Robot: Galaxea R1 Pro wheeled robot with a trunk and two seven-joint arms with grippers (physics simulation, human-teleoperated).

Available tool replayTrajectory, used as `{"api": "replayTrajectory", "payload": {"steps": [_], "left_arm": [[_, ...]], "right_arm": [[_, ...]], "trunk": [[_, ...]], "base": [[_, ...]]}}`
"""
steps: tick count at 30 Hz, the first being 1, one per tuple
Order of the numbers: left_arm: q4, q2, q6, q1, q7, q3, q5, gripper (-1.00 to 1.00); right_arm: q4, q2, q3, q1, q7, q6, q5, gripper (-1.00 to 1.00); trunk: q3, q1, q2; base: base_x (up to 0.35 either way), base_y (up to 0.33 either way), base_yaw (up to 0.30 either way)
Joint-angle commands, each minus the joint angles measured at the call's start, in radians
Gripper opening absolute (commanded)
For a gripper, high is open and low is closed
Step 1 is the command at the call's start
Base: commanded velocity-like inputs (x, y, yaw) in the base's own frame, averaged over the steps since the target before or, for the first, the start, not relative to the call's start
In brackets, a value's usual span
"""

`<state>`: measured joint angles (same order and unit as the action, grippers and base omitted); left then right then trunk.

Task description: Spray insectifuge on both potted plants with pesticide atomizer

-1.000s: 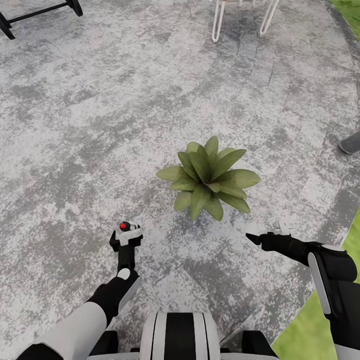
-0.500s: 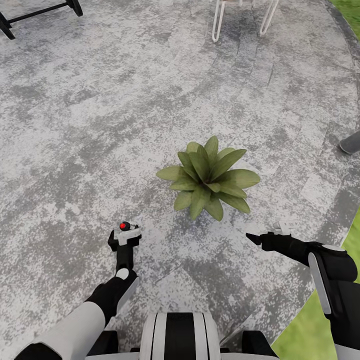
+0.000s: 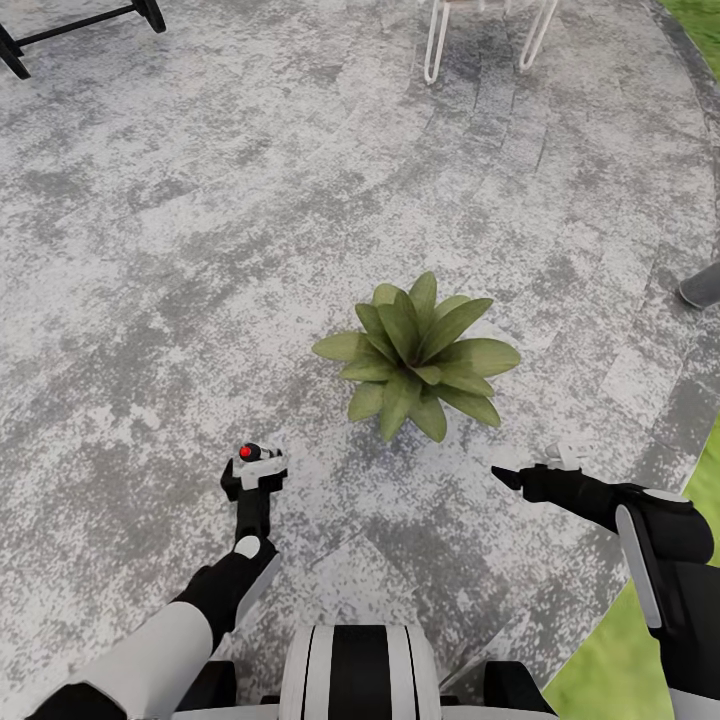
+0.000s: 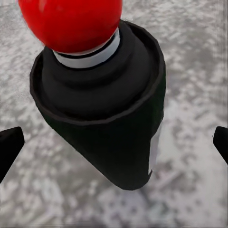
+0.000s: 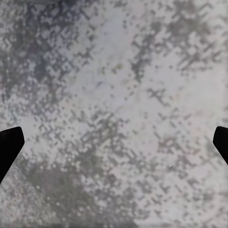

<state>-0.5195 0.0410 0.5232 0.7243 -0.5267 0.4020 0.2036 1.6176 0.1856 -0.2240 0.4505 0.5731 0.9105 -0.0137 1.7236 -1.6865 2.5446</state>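
Observation:
One potted plant point(image 3: 415, 355), a low rosette of broad green leaves, sits on the grey stone patio point(image 3: 200, 250) of the garden, just ahead of me. No insectifuge is in view on its leaves. My left gripper point(image 3: 252, 482) is open around the pesticide atomizer point(image 3: 252, 458), standing upright with its red tip on top, short of the plant and to its left. In the left wrist view the dark bottle point(image 4: 109, 118) stands between the fingertips point(image 4: 9, 147). My right gripper point(image 3: 525, 466) hovers open and empty to the plant's near right, over bare stone point(image 5: 114, 95).
White chair legs point(image 3: 485, 35) stand at the far middle. A black frame point(image 3: 70, 30) lies at the far left. A grey object point(image 3: 703, 285) pokes in at the right edge. Green lawn point(image 3: 620, 660) borders the patio at the near right.
My left gripper has wavered a few pixels left and back right. The plant, the right arm and the view are unchanged.

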Motion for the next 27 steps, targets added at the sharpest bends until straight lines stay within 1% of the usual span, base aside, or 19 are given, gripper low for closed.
{"api": "replayTrajectory", "payload": {"steps": [1, 5, 11, 27], "left_arm": [[0.002, -0.002, 0.004, 0.002, -0.004, 0.008, 0.009, 1.0], [0.005, -0.003, 0.004, 0.003, -0.001, 0.003, 0.021, 1.0], [0.006, -0.007, 0.005, 0.003, 0.0, 0.001, 0.026, 1.0], [0.006, -0.008, 0.005, 0.013, 0.003, -0.002, 0.028, 1.0]], "right_arm": [[0.001, 0.0, -0.001, 0.0, 0.005, 0.005, -0.002, 1.0], [0.001, 0.0, 0.0, 0.0, 0.005, 0.005, -0.002, 1.0], [0.001, 0.0, 0.001, 0.0, 0.004, 0.005, -0.003, 1.0], [0.001, 0.0, 0.001, -0.001, 0.004, 0.006, -0.003, 1.0]], "trunk": [[0.0, 0.0, 0.0], [0.0, 0.0, 0.0], [0.0, 0.0, 0.0], [0.0, 0.0, 0.0]], "base": [[0.0, 0.0, 0.0], [0.0, 0.0, 0.0], [0.0, 0.0, 0.0], [0.0, 0.0, 0.0]]}}
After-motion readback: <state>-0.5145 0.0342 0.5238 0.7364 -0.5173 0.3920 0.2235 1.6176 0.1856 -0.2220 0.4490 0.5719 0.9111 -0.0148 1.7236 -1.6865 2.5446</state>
